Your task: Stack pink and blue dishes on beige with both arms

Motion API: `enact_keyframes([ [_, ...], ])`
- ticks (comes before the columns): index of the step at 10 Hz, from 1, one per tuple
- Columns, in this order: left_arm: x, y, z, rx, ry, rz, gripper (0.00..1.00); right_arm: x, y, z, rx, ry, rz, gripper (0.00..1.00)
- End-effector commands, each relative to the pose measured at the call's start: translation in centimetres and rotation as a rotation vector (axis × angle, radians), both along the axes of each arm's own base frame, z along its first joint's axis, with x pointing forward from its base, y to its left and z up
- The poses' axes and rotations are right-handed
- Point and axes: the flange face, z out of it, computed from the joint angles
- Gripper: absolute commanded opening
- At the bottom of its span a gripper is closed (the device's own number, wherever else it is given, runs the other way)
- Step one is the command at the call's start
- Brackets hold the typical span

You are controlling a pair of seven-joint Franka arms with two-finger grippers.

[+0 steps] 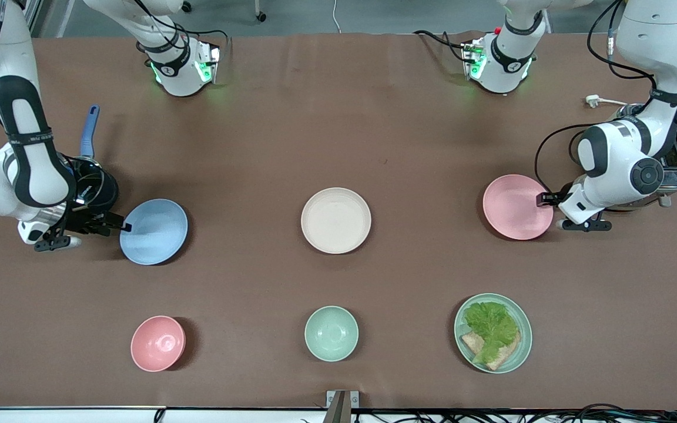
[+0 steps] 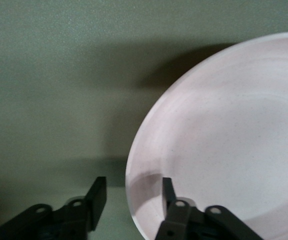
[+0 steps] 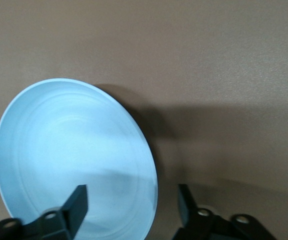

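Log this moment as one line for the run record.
left claw: open, straddling pink plate rim | right claw: open, straddling blue plate rim | beige plate: bare, between them | stacked: none

A brown bench (image 1: 338, 117) fills the frame. Along the lower part of the frame sit three dishes in a row: a small pink bowl (image 1: 157, 343) at lower left, a small mint-green bowl (image 1: 331, 333) at lower centre, and a mint-green plate (image 1: 520, 346) at lower right carrying lettuce (image 1: 491, 326) and bread (image 1: 472, 343). At the left edge, a blue handle (image 1: 89, 130) rises from a dark pot (image 1: 96, 183). A white plug (image 1: 592, 101) lies at upper right.
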Motion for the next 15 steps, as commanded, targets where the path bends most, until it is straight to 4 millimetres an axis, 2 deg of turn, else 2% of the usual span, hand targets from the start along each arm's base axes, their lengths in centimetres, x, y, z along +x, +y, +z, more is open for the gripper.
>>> enact_keyframes([
  [1, -0.1, -0.1, -0.9, -0.010, 0.001, -0.006, 0.05, -0.8, -0.4, -1.0, 0.019, -0.014, -0.002, 0.63],
  [2, 0.0, -0.3, -0.7, -0.012, -0.004, -0.009, 0.01, -1.0, -0.6, -1.4, 0.020, -0.008, -0.011, 0.59],
  [3, 0.1, -0.6, 0.0, -0.016, -0.009, -0.012, 0.00, -1.2, -0.8, -1.9, 0.021, 0.001, -0.015, 0.56],
  [4, 0.3, -0.6, 1.6, -0.021, -0.016, -0.014, 0.00, -1.3, -0.8, -2.1, 0.030, 0.002, -0.028, 0.50],
  [5, 1.0, -1.0, 3.9, -0.029, -0.016, -0.018, 0.00, -1.7, -0.6, -2.9, 0.048, 0.012, -0.053, 0.42],
  [6, 2.3, -2.7, 7.1, -0.045, -0.027, -0.040, 0.00, -1.9, -0.4, -3.5, 0.058, 0.020, -0.066, 0.40],
  [7, 3.9, -5.8, 9.8, -0.066, -0.032, -0.063, 0.00, -1.9, -0.4, -3.6, 0.061, 0.024, -0.066, 0.31],
  [8, 5.5, -9.9, 11.9, -0.109, -0.035, -0.011, 0.00, -1.9, -0.5, -3.5, 0.065, 0.028, -0.076, 0.14],
  [9, 6.2, -13.8, 13.0, -0.118, -0.044, 0.011, 0.00, -1.8, -0.6, -3.4, 0.070, 0.024, -0.089, 0.00],
  [11, 5.7, -23.2, 11.5, -0.131, -0.001, 0.048, 0.01, -1.2, -0.8, -2.0, 0.107, 0.052, -0.118, 0.00],
  [12, 5.3, -26.9, 10.8, -0.143, 0.018, 0.064, 0.01, -0.4, -1.0, -0.1, 0.143, 0.075, -0.130, 0.00],
  [14, 4.2, -33.4, 10.1, -0.142, 0.016, 0.126, 0.02, 1.5, -1.7, 5.2, 0.166, 0.110, -0.130, 0.00],
  [15, 3.7, -35.4, 9.0, -0.135, -0.002, 0.157, 0.02, 2.5, -1.6, 8.2, 0.144, 0.142, -0.142, 0.00],
])
